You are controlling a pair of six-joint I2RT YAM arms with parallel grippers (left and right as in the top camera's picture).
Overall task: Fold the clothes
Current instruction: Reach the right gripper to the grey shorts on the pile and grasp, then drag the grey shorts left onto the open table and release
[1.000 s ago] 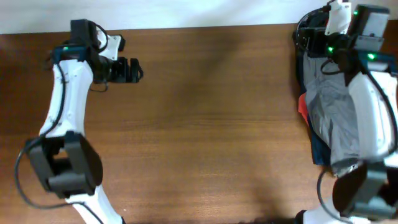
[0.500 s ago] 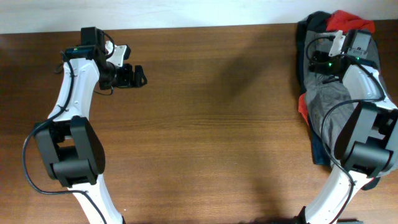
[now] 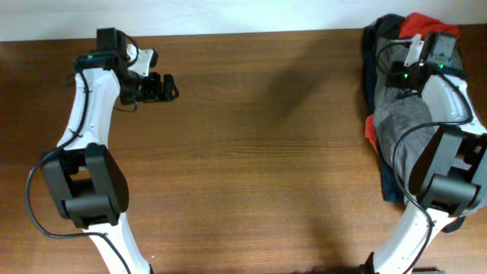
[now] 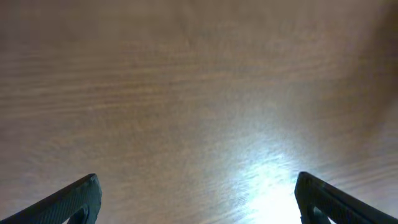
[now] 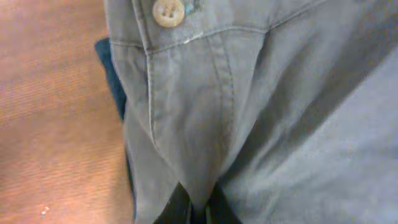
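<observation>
Overhead view: grey shorts pinched on the pile

The clothes are heaped at the right edge of the table (image 3: 266, 152). The grey shorts (image 3: 403, 129) are laid on top, with a navy garment (image 3: 373, 46) and a red garment (image 3: 420, 24) under and around them. The right gripper (image 3: 396, 76) is set down on the upper part of the shorts. In the right wrist view a small fold of grey cloth is seen squeezed between the two dark fingers (image 5: 176, 211), near the button (image 5: 168, 10) at the waistband, so the jaws are closed on the shorts. The cloth is likely held near the waist so that the shorts can be lifted off the pile and pulled onto the bare wood to be spread and folded.

The left gripper (image 3: 169, 87) is held over bare wood, well apart from the clothes. Its jaws are spread wide and nothing is held in them. It is likely placed there to help once the shorts are brought over.
</observation>
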